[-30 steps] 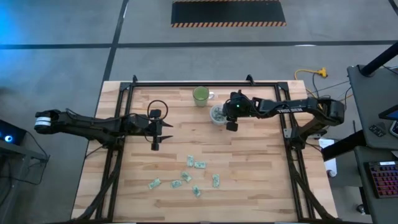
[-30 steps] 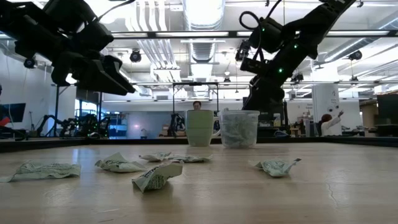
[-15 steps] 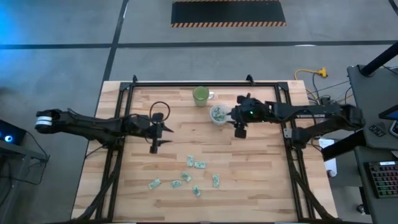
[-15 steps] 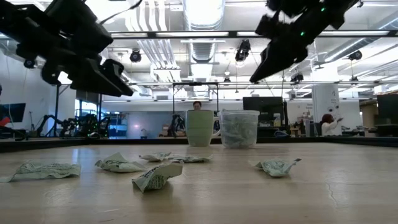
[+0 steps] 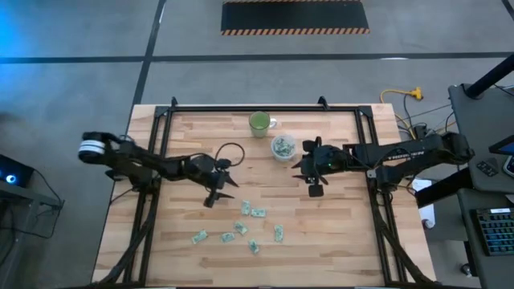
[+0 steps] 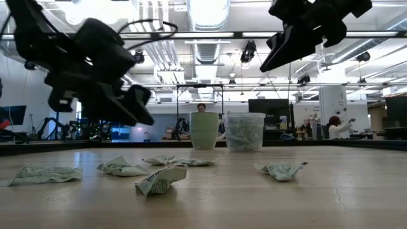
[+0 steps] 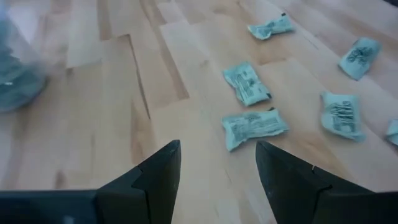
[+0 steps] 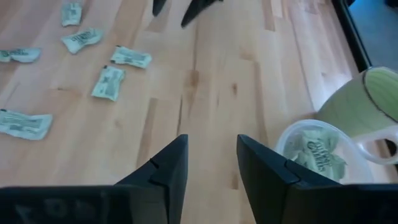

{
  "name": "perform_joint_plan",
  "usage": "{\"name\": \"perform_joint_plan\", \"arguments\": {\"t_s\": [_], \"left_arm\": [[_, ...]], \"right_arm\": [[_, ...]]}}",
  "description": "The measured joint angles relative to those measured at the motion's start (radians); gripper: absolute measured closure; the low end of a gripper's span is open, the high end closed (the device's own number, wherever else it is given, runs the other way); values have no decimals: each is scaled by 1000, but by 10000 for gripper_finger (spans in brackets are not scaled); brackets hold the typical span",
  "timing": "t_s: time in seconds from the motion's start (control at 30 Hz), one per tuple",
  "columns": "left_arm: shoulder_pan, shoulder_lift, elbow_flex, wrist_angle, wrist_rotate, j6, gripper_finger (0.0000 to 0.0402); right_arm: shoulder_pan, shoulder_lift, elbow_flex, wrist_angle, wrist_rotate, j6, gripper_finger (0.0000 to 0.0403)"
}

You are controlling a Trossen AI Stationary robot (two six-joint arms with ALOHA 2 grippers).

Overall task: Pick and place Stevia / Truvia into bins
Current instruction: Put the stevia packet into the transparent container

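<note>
On the wooden worktop (image 5: 337, 217) several sachets (image 5: 257, 213) wait; some fill the cup (image 5: 282, 148). Left claw (image 5: 215, 193) and right claw (image 5: 313, 183) are open, empty.

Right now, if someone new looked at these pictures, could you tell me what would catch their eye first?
Probably the pale green sachets scattered over the near middle of the wooden table. Next, the two dark arms above it: the left gripper open just beside the nearest sachets, the right gripper open and empty near the clear cup. That cup already holds sachets and stands beside a green mug at the far edge.
</note>
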Motion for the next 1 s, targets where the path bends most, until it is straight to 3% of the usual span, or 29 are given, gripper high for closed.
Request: {"name": "perform_joint_plan", "arguments": {"t_s": [0.23,0.47,0.8,1.0], "left_arm": [[1,215,83,53,80,-1,210],[1,341,161,53,134,-3,210],[1,367,179,56,144,3,212],[-2,367,178,50,184,63,241]], "right_arm": [[14,0,0,-19,0,42,287],[14,0,0,-31,0,55,294],[14,0,0,-36,0,55,300],[13,0,-7,-37,0,60,306]]}}
